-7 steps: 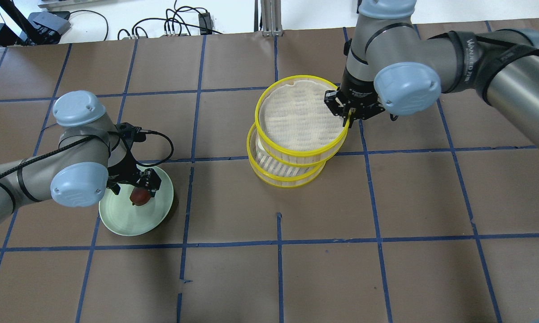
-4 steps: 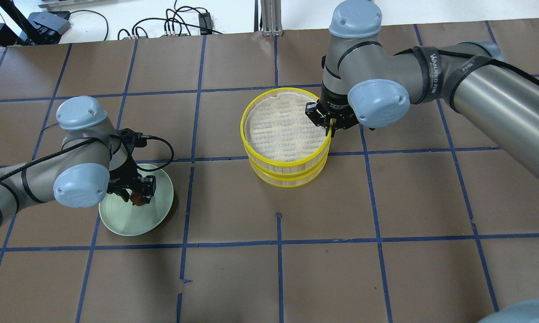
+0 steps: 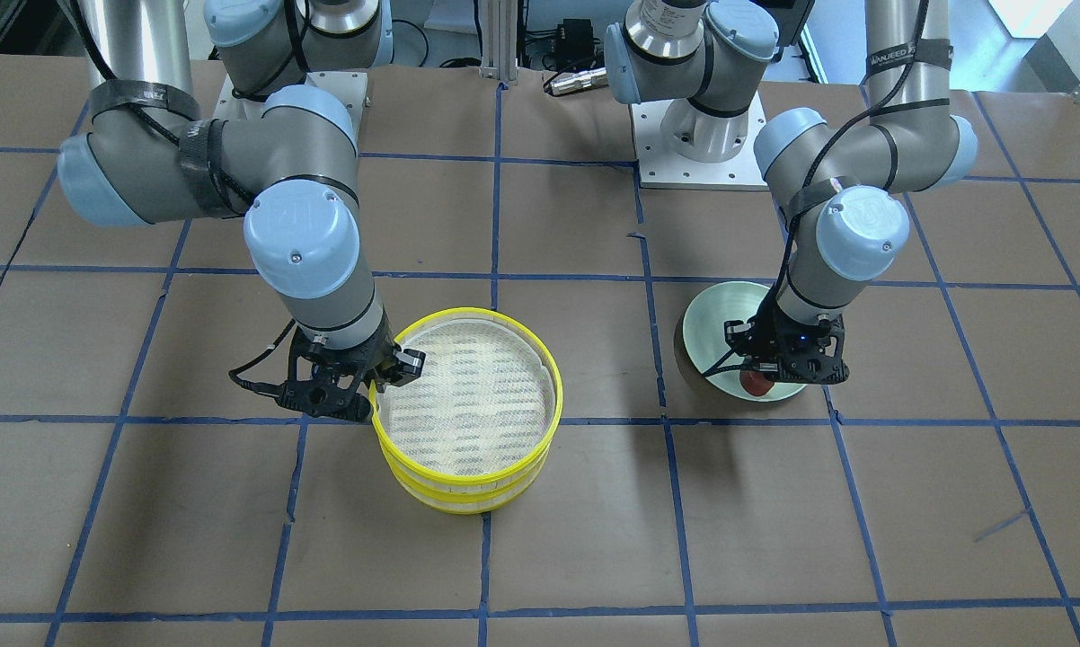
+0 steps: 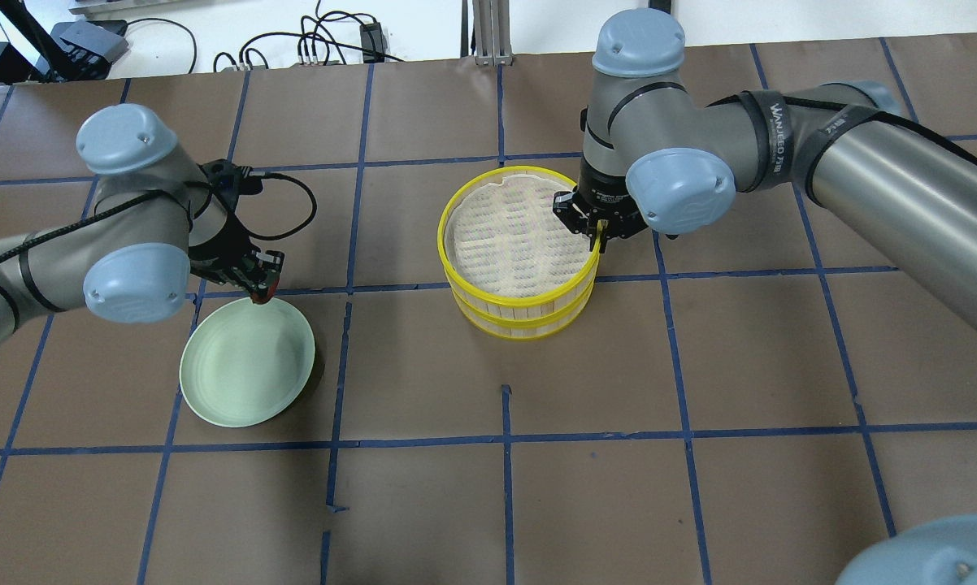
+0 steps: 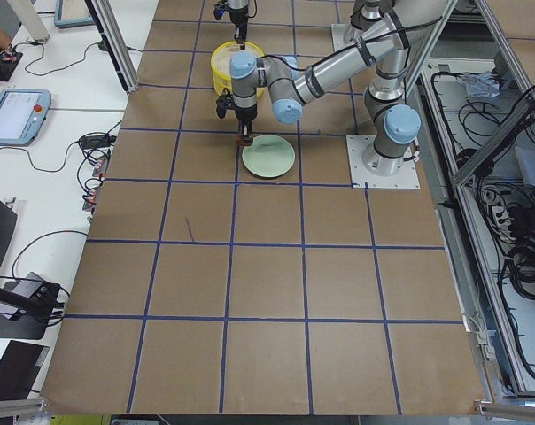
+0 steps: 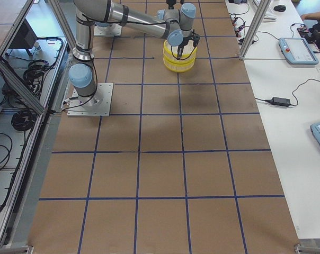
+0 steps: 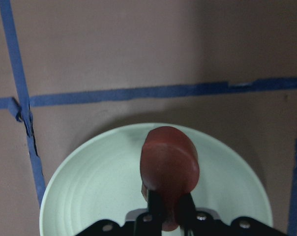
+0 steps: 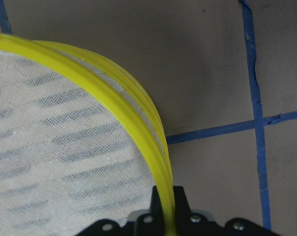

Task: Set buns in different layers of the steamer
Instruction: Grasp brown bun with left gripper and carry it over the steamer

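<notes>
Two stacked steamer trays (image 4: 524, 315) sit mid-tabletop (image 4: 618, 487), room all round; right gripper (image 4: 598, 236) jaws clamp the top rim. Left gripper (image 4: 259, 291) jaws pinch the reddish-brown bun (image 7: 169, 164) over the plate's (image 4: 240, 390) edge. Lower tray's inside hidden.

The table (image 4: 488, 504) is lying under a brown covering, with blue tape lines (image 4: 505, 439) running across it and cutting it into big squares. The steamer (image 4: 523, 323) is sitting on it near the middle, its bottom tray resting over a crossing of those lines and the second tray stacked squarely on top. Well apart from it, on the robot's left side, a pale green plate (image 4: 236, 390) is lying flat on the brown surface, filling most of one square and just reaching the tape on one side. Toward the robot's edge, two white mounting plates (image 3: 738, 171) are sitting flat on the tabletop, carrying the arms' bases
</notes>
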